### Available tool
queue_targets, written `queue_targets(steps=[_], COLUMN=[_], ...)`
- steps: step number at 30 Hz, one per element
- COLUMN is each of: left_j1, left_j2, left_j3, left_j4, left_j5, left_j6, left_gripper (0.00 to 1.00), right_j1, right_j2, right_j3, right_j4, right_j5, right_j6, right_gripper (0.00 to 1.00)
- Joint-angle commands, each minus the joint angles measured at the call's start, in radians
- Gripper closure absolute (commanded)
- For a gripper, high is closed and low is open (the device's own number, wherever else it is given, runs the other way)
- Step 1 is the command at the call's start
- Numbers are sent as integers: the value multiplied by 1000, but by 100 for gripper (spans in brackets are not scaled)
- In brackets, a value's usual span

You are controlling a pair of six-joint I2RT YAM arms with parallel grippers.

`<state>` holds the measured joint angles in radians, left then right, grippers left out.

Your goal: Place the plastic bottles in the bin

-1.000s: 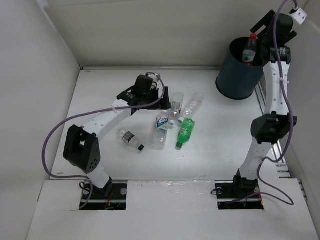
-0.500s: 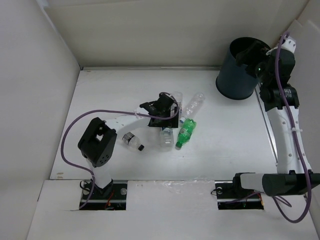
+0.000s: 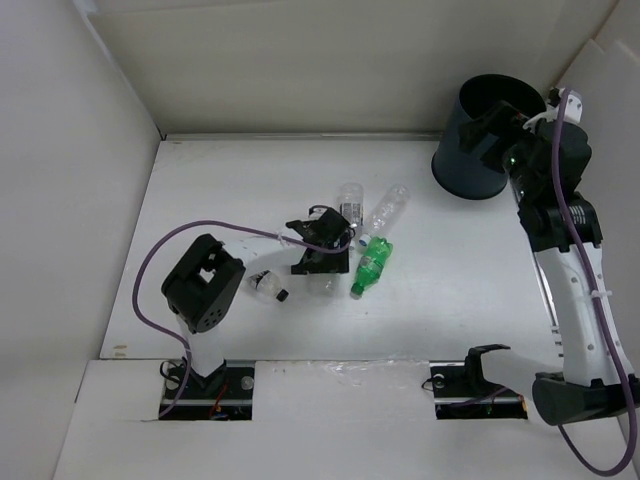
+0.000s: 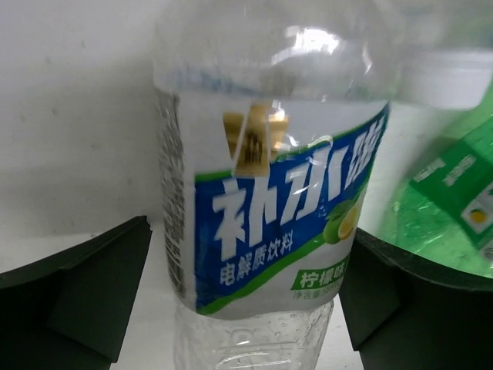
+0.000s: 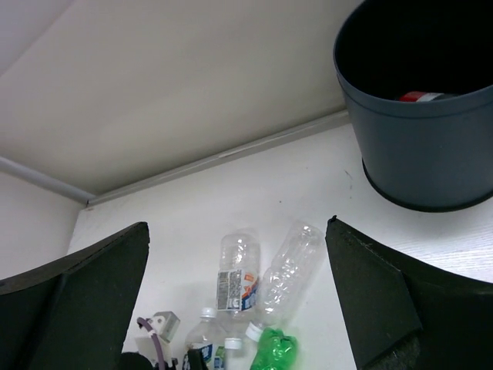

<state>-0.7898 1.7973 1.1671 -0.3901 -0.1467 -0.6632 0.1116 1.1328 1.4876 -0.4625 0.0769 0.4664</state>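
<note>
Flanking the table point(image 3: 200, 180) and bin point(image 3: 472, 168) stand pale walls point(image 3: 300, 65).

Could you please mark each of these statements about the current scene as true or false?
1. The green bottle lies on the table, outside the bin. True.
2. The right gripper is holding a bottle. False: it is open with nothing between its fingers.
3. The left gripper straddles the blue-labelled clear bottle. True.
4. The bin is empty. False: a red-topped object shows inside it.
5. The bin lies tipped on its side. False: it stands upright.
</note>
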Motion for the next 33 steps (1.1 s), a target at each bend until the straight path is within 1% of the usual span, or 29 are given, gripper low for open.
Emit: queue_targets(steps=[1, 6, 9, 11, 13, 14, 16, 17, 19, 20, 21, 23, 24, 25, 26, 27, 28, 29, 30, 31, 32, 33], left_j1=[-49, -114, -123, -123, -123, -123, -123, -123, -123, -123, -132, -144, -144, -158, -170, -170, -180, -180, -180, -180, -180, -180], left_j2=[-49, -49, -49, -49, -58, -58, -58, -58, -58, -73, -85, -128, -191, -225, -260, -330, -363, -395, -427, -491, -521, -550], left_j3=[-43, -52, -61, -75, -87, -96, -96, -96, -96, -96, -96, -96, -96, -81, -72, -72, -38, -24, -12, -3, -3, -3], left_j4=[-16, -47, -47, -47, -47, -47, -56, -56, -56, -56, -84, -118, -159, -185, -202, -213, -213, -193, -166, -100, -60, -17], left_j5=[-25, -45, -54, -65, -82, -94, -94, -94, -114, -126, -157, -204, -232, -288, -313, -338, -350, -350, -335, -326, -300, -277], left_j6=[-73, -111, -139, -150, -150, -150, -159, -159, -173, -185, -197, -229, -266, -283, -283, -283, -239, -187, -132, -83, 12, 63], left_gripper=[7, 7, 7, 12, 25, 36, 51, 56, 75, 95, 100, 100, 100, 100, 100, 100, 100, 100, 100, 100, 100, 100], right_j1=[22, 45, 56, 56, 66, 75, 88, 88, 109, 109, 118, 128, 128, 138, 152, 152, 161, 172, 181, 192, 206, 236], right_j2=[-7, -7, -16, -16, -16, -16, -16, -16, -16, -16, -16, -16, -16, -16, -16, -16, -5, -5, 11, 21, 34, 35], right_j3=[2, 2, 2, 2, 2, 2, -7, -7, -16, -16, -16, -47, -58, -70, -81, -101, -101, -113, -122, -122, -133, -133], right_j4=[31, 22, 22, 22, 22, 22, 31, 31, 41, 41, 53, 96, 114, 133, 168, 186, 206, 225, 266, 292, 320, 385], right_j5=[-11, -2, -2, -2, -2, -2, -2, -2, -14, -23, -37, -110, -136, -158, -195, -221, -254, -331, -368, -405, -463, -488], right_j6=[-14, -14, -14, -14, -14, -14, -14, -14, -14, -14, -14, -28, -28, -28, -28, -12, -2, 29, 47, 64, 80, 121], right_gripper=[0, 0, 0, 0, 0, 0, 0, 0, 0, 0, 0, 0, 0, 0, 0, 0, 0, 0, 0, 0, 0, 0])
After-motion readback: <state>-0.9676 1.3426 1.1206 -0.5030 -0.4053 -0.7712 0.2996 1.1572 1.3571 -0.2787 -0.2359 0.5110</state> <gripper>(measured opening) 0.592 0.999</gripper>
